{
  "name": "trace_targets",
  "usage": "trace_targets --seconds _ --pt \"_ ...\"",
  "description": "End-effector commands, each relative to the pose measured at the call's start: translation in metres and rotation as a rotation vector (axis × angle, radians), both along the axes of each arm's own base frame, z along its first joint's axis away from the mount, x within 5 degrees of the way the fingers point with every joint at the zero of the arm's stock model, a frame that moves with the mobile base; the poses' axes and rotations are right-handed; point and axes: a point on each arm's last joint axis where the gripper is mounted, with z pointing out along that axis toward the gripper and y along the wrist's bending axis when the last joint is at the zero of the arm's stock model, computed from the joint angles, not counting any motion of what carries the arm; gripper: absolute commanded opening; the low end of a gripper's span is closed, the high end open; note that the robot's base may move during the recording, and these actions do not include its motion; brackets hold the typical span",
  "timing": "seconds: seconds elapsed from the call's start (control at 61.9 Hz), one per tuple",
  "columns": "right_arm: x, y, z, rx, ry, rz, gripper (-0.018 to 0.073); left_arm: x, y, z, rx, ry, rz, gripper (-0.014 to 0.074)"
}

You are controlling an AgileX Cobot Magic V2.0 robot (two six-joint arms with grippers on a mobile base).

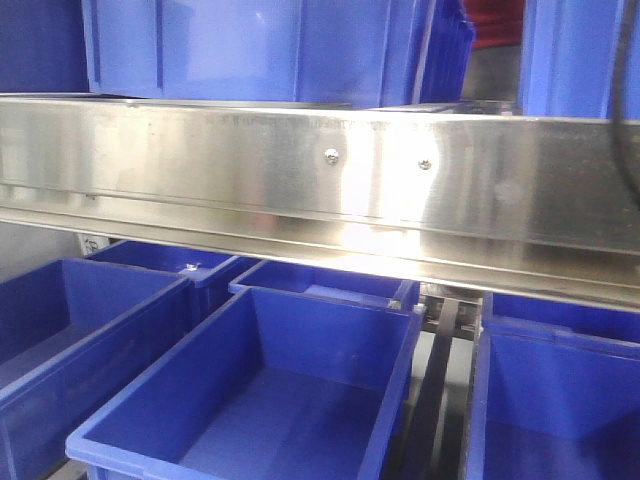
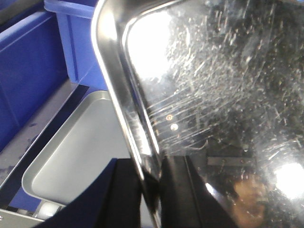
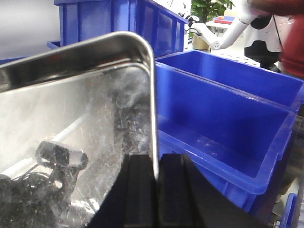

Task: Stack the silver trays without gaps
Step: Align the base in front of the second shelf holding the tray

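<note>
In the left wrist view my left gripper [image 2: 152, 168] is shut on the left rim of a shiny, scratched silver tray [image 2: 213, 85], held tilted above a second silver tray [image 2: 80, 152] that lies flat below it on the left. In the right wrist view my right gripper [image 3: 156, 164] is shut on the right rim of a silver tray [image 3: 71, 118] whose mirror face reflects the camera. I cannot tell whether both grippers hold the same tray. Neither gripper shows in the front view.
A broad steel shelf rail [image 1: 320, 170] with screw heads crosses the front view, with deep blue bins [image 1: 260, 400] below and above it. A blue bin [image 3: 228, 109] sits right of the right gripper. Blue bins [image 2: 28, 71] stand left of the lying tray.
</note>
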Motion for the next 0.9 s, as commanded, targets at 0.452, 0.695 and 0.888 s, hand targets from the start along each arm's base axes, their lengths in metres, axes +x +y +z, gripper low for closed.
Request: trace_targets --seconds 0.452,0.695,0.888 --pt "-0.0082 0.0286 0.0125 0.119 -0.139 0.23 -0.0069 -0.0019 -0.0139 0.0114 -0.068 -0.098 -0.091 -0.0017" --pt "-0.0082 0.0286 0.0125 0.119 -0.139 0.23 -0.0069 -0.0019 -0.0139 0.0114 -0.068 -0.098 -0.091 -0.0017" --pt "-0.0082 0.0286 0.0125 0.119 -0.139 0.23 -0.0069 -0.0019 -0.0139 0.0114 -0.068 -0.098 -0.091 -0.0017"
